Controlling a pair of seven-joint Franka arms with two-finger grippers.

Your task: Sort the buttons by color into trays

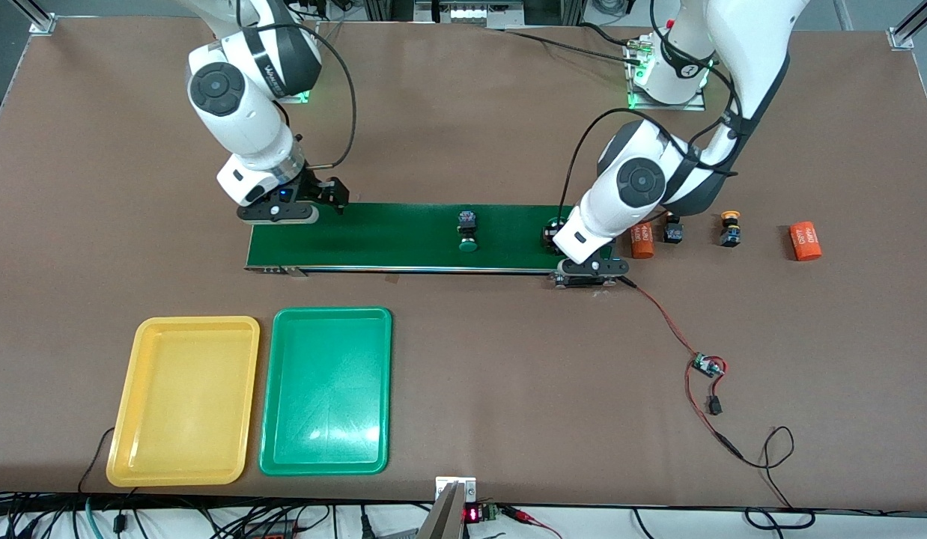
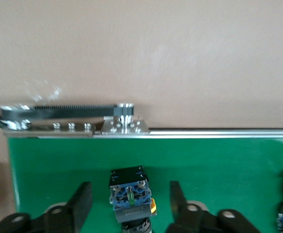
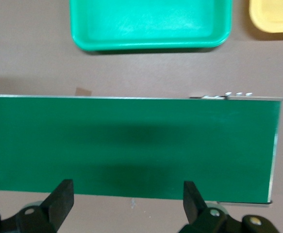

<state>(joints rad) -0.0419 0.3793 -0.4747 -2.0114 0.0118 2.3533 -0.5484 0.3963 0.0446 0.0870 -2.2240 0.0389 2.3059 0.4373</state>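
Nearest the front camera, the yellow tray [image 1: 183, 400] and the green tray [image 1: 326, 391] lay side by side on the desk [image 1: 508, 389], both bare, so by my reading no button had yet been sorted. Farther from the camera ran the conveyor belt [image 1: 403, 236]. A green button [image 1: 468, 230] sat on it near the middle, and a green-capped button [image 2: 131, 199] lay at the left arm's end of the belt, directly under the left gripper [image 2: 130, 201]. That gripper's jaws stood parted on either side of the button without touching it, so the step in hand looked like feeding buttons onto the belt. The right gripper [image 3: 126, 199] hovered over the belt's other end, jaws wide and holding nothing, apparently waiting. Off the belt toward the left arm's end lay a dark button [image 1: 672, 229] whose cap colour I could not tell, a yellow button [image 1: 729, 227], and two orange cylinders [image 1: 805, 241]. The next move probably called for the left arm to lift clear, and for the right arm to grasp an arriving button squarely by its body.
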